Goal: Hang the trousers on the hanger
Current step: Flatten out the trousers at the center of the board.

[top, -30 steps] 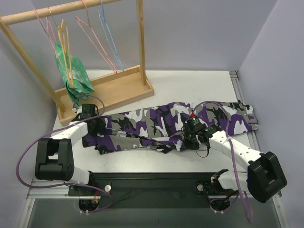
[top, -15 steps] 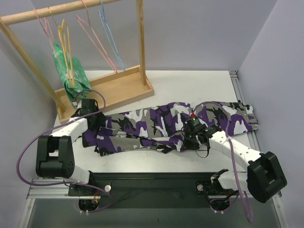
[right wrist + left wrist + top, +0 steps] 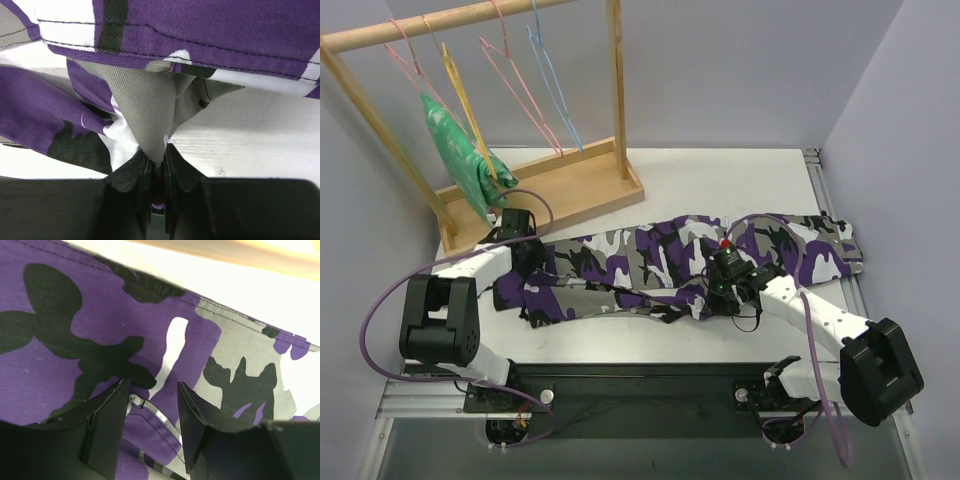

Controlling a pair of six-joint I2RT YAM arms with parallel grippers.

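The trousers [image 3: 670,262] lie spread lengthwise across the white counter [image 3: 720,175], waist end to the left and leg ends reaching the right edge, with the cloth bunched into folds along the near side. At the far left stands a wooden rack [image 3: 440,22] on a shallow wooden base [image 3: 580,185]. The hanger [image 3: 460,85] hangs from its rail, well apart from the trousers. Its yellow wire slants down across a green garment [image 3: 460,150], and whether that garment is draped on it cannot be told. Further along the rail hang pink hangers [image 3: 520,95] and a blue hanger [image 3: 555,90]. The left claw [image 3: 152,390] sits low over the left end of the trousers, near the rack base. It is released: its jaws stand apart with purple and black cloth and a stitched hem edge showing in the gap, and nothing is pinched. Over to the right, near the middle of the garment's near edge, the right claw [image 3: 156,159] is clenched on the trousers, grasping a peaked fold of grey cloth between its pads and lifting it slightly off the counter.
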